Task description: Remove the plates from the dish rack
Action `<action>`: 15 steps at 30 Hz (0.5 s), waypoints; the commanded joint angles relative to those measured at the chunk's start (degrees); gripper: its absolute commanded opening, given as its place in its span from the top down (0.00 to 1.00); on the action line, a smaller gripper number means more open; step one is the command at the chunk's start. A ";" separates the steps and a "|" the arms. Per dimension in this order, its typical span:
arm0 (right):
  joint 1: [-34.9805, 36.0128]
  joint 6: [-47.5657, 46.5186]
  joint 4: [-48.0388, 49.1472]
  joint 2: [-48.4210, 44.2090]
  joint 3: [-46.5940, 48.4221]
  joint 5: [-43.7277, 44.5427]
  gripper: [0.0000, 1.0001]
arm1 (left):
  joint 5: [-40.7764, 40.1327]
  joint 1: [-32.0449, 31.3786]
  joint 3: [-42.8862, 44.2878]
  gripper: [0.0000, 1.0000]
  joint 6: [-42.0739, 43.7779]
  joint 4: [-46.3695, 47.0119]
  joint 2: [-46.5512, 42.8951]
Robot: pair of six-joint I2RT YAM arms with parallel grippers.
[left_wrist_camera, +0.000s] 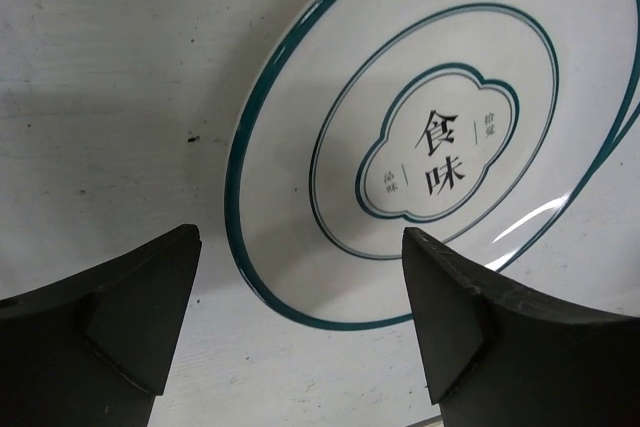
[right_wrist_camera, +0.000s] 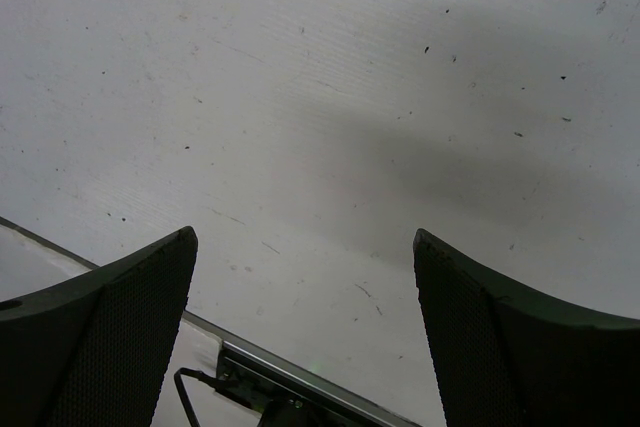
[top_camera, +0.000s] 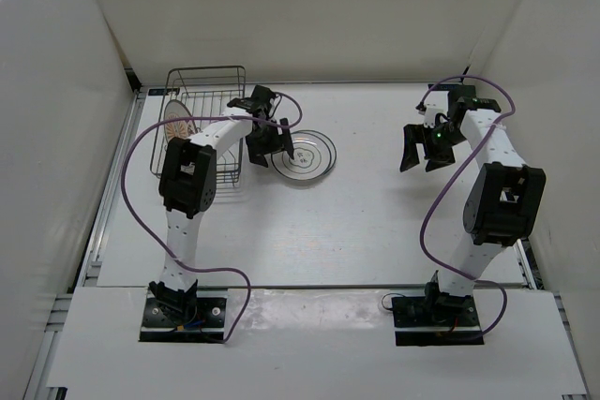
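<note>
Left gripper (left_wrist_camera: 300, 247) hangs spread and empty over the white teal-ringed round plate (left_wrist_camera: 440, 147) lying flat beside the dark wire dish rack (top_camera: 206, 70) at the far-left corner; advise rising straight clear, not dragging its rim

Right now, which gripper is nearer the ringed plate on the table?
Left. The left gripper hovers at the left rim of the plate; the right gripper hangs far off to its right.
</note>
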 commanded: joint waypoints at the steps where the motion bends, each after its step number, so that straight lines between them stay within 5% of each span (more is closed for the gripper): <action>1: -0.61 -0.88 -0.61 -0.85 0.49 0.01 0.10 | 1.47 0.14 2.85 0.08 -1.98 1.31 0.24; 15: -0.78 -0.97 -0.78 -0.68 0.14 0.19 0.10 | 7.09 0.14 2.41 0.08 -9.01 6.58 1.12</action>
